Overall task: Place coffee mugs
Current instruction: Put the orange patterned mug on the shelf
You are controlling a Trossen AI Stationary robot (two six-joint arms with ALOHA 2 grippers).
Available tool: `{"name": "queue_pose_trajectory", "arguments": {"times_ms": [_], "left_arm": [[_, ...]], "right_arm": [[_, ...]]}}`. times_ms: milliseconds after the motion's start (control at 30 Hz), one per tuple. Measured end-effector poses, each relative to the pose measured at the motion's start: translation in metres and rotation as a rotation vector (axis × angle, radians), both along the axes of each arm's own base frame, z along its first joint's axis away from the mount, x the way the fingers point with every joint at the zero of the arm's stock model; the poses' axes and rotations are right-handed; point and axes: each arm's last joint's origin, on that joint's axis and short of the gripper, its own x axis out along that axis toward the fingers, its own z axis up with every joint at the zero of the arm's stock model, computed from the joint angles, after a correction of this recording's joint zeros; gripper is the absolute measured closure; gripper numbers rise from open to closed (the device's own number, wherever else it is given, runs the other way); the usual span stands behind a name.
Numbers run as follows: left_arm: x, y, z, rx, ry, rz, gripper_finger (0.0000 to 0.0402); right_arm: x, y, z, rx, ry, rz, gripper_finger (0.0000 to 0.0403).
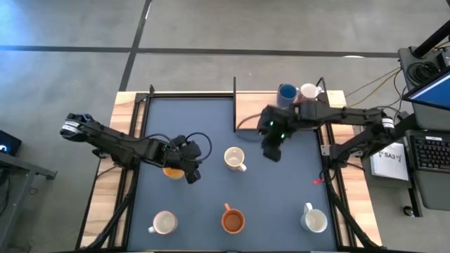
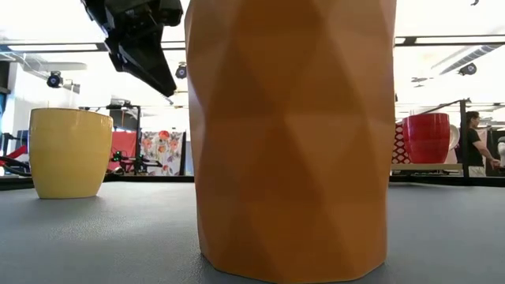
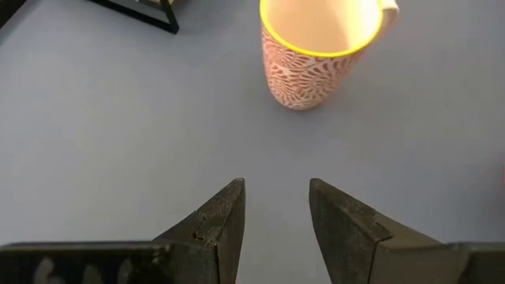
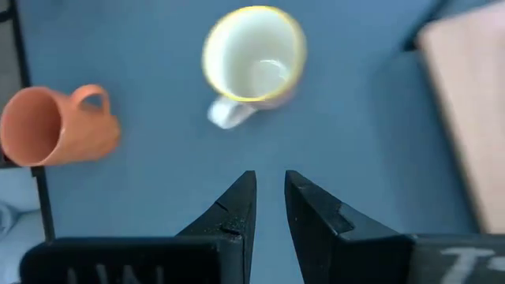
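My left gripper (image 1: pixel 191 173) (image 3: pixel 276 197) is open and empty. It hangs just right of the yellow-orange mug (image 1: pixel 171 171) (image 2: pixel 69 152), which stands upright on the mat. My right gripper (image 1: pixel 271 152) (image 4: pixel 268 185) hovers right of the patterned cream mug (image 1: pixel 234 159) (image 3: pixel 319 55) (image 4: pixel 252 55), fingers narrowly apart and holding nothing. The orange-brown mug (image 1: pixel 233 221) (image 2: pixel 292 142) (image 4: pixel 59 126) stands near the near edge between two white mugs (image 1: pixel 163 223) (image 1: pixel 314 220). A blue mug (image 1: pixel 287 93) and a pale mug (image 1: pixel 308 92) stand at the far edge. A red mug (image 2: pixel 426 138) shows only in the low view.
A dark mat (image 1: pixel 211 126) covers the table, with wooden strips (image 1: pixel 112 190) along both sides. A black frame post (image 1: pixel 234 105) stands at the far middle. A small red object (image 1: pixel 318 181) lies near the right edge. Bare mat lies across the far left.
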Motion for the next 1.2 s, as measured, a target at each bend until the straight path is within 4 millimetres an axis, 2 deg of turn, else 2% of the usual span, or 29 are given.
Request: {"name": "queue_pose_trajectory", "arguments": {"times_ms": [200, 400, 633, 867, 1200], "left_arm": [[-0.002, -0.009, 0.000, -0.002, 0.000, -0.031, 0.0277], [-0.005, -0.012, -0.001, 0.004, 0.021, -0.049, 0.0277], [-0.010, -0.015, -0.003, 0.004, 0.058, -0.046, 0.0277], [-0.012, -0.018, -0.004, 0.003, 0.067, -0.051, 0.0277], [-0.015, -0.022, -0.005, 0.010, 0.087, -0.070, 0.0277]], "right_arm": [[0.027, 0.029, -0.024, -0.003, -0.083, 0.105, 0.0335], [0.052, 0.041, -0.048, -0.015, -0.105, 0.156, 0.0316], [0.071, 0.043, -0.071, -0.094, -0.099, 0.196, 0.0301], [0.089, 0.044, -0.087, -0.125, -0.144, 0.239, 0.0303], [0.103, 0.044, -0.106, -0.135, -0.152, 0.252, 0.0301]]}}
